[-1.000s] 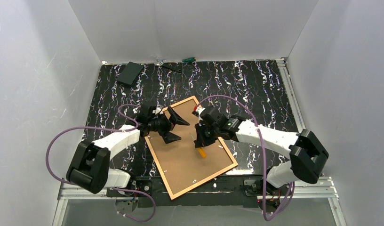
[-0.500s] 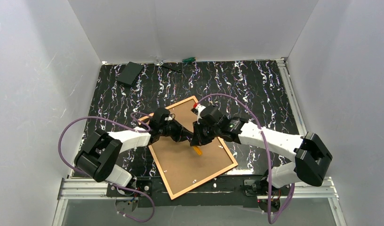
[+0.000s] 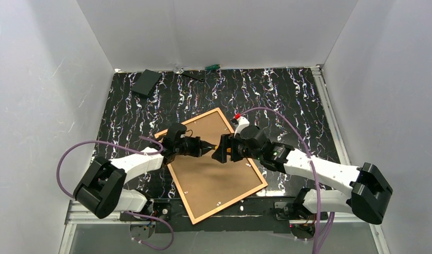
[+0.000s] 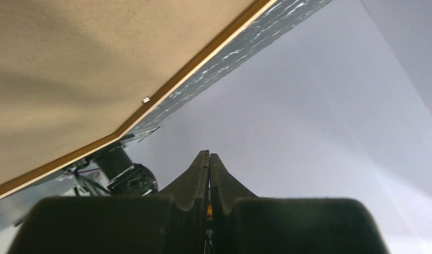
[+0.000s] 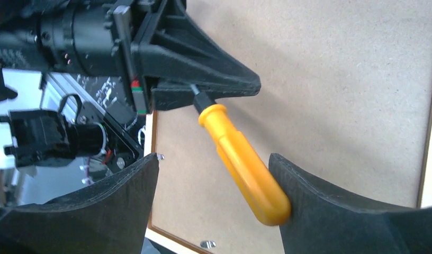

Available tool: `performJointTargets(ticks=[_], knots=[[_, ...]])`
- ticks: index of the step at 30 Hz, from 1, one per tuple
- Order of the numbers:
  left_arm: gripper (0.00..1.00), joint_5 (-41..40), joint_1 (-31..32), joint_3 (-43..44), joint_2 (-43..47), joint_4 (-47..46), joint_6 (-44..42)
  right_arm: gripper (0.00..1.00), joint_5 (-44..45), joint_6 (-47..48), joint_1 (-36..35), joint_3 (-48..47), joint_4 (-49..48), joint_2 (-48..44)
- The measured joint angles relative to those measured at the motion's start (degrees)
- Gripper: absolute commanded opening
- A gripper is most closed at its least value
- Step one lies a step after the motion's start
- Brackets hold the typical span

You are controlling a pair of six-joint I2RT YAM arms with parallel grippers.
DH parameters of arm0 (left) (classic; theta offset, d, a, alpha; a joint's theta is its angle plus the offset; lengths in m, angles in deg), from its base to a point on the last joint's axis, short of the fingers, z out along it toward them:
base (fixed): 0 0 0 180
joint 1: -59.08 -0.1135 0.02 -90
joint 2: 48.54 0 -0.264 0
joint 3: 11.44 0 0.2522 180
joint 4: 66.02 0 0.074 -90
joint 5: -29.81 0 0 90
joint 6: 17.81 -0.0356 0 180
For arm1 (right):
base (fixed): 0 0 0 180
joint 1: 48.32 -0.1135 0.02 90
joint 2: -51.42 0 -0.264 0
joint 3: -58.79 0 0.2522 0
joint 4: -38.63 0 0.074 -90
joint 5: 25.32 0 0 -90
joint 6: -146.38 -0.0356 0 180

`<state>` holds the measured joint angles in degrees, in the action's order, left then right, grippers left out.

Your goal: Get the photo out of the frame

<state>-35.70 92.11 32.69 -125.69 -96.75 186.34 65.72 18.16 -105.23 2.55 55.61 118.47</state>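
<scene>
The frame (image 3: 231, 204), a thin orange-brown wooden border, lies face down on the dark marbled table. Inside it only the photo's plain brown board back (image 3: 214, 177) shows. Above the board my left gripper (image 3: 206, 147) is shut on the black metal shaft of a yellow-handled screwdriver (image 5: 240, 164). In the right wrist view its closed fingers (image 5: 224, 79) cover the shaft. My right gripper (image 5: 213, 157) faces it, open, with the handle's end touching the right-hand finger (image 5: 330, 211). In the left wrist view the left gripper (image 4: 209, 154) is pressed shut beside the frame's rail (image 4: 177, 84).
Small metal tabs (image 5: 206, 244) sit along the frame's inner edge. A black box (image 3: 146, 82) and a green-handled tool (image 3: 211, 67) lie at the table's far edge. White walls close in three sides.
My left gripper came in and shut on the screwdriver's shaft. My right gripper, shut on the handle before, has opened and drawn back a little to the right.
</scene>
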Motion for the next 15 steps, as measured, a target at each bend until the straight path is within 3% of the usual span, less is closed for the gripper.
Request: performJointTargets(ticks=[8, 15], knots=[[0.00, -2.7, -0.1, 0.0, 2.5, 0.1, 3.5, 0.76, -0.9, -6.3, 3.0, 2.7, -8.3, 1.2], [0.00, -3.1, -0.1, 0.0, 2.5, -1.6, 4.0, 0.58, -7.3, -12.5, 9.0, 8.4, -19.3, 0.9]])
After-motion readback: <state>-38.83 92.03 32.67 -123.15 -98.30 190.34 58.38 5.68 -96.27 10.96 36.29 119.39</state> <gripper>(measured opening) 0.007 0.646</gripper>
